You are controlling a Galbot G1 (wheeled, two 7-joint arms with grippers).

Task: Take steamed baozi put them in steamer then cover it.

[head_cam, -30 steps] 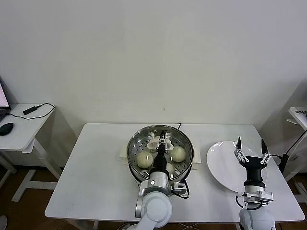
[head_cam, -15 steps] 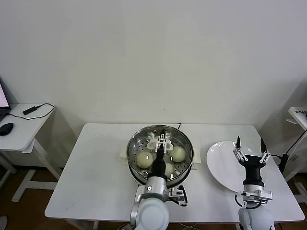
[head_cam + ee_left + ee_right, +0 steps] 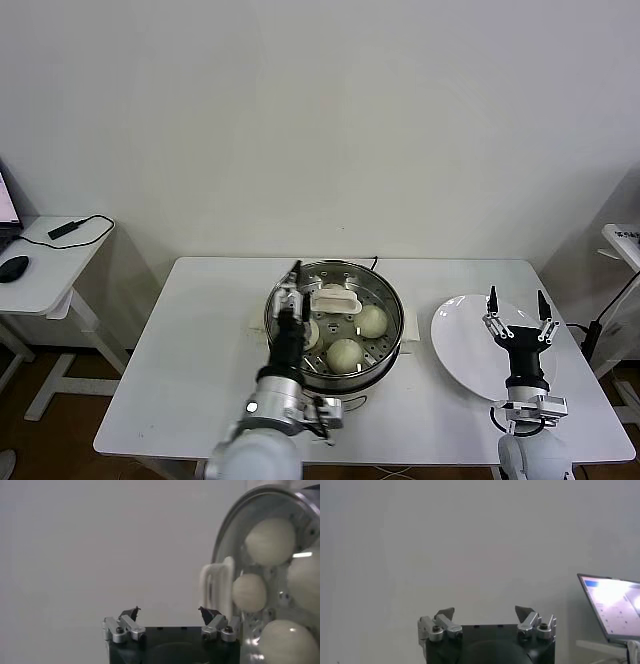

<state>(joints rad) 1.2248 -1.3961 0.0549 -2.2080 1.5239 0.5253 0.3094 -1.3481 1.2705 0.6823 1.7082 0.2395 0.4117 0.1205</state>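
The steel steamer (image 3: 385, 352) stands mid-table. The baozi lie inside it: one (image 3: 371, 320) at the right, one (image 3: 345, 353) at the front, one (image 3: 311, 334) partly behind my left gripper. The left wrist view shows the baozi (image 3: 270, 540) in the pot (image 3: 227, 545). The cover's white handle (image 3: 334, 297) sits over the pot's middle, and the glass itself is hard to make out. My left gripper (image 3: 288, 288) (image 3: 170, 612) is open and empty over the pot's left rim. My right gripper (image 3: 516, 306) (image 3: 485, 612) is open and empty over the plate.
An empty white plate (image 3: 462, 345) lies at the right of the white table (image 3: 200, 350). The pot's white side handle (image 3: 217, 587) is close to my left gripper. A side table (image 3: 40, 265) with a mouse and cable stands far left. A laptop screen (image 3: 612, 605) shows in the right wrist view.
My left gripper has left the cover's handle at the pot's middle and moved to the pot's left rim, its arm swinging left. The right gripper has hardly moved.
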